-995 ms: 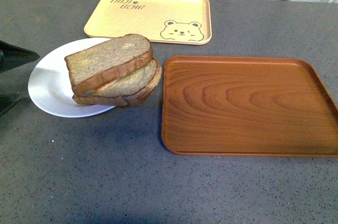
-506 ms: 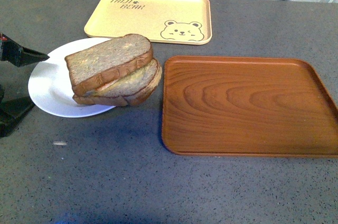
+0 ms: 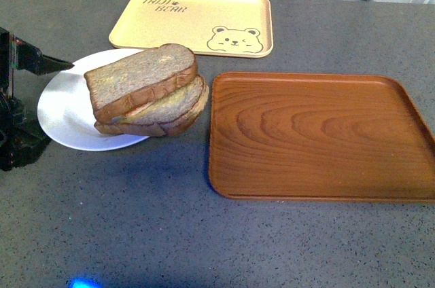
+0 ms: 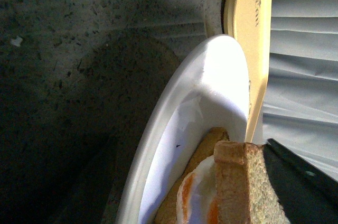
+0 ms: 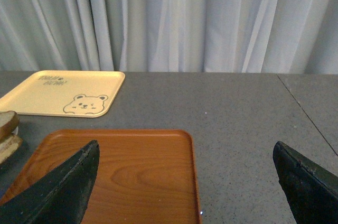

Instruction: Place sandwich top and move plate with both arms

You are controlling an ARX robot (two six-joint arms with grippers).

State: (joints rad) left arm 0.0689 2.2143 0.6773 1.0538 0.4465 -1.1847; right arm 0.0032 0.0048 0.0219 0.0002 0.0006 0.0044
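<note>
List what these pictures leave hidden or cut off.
1. Front view: the sandwich top hides the egg, which shows only as a sliver in the left wrist view.
2. Front view: the left gripper is cut off by the picture's edge. Whether it touches the plate is unclear.
3. Front view: the right gripper is out of frame. Its wrist view shows only two fingertips, jaws apart.

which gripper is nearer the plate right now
Left. The left gripper is at the left rim of the plate, jaws open at its edge; the right gripper hangs open by the wooden tray, far from it.
</note>
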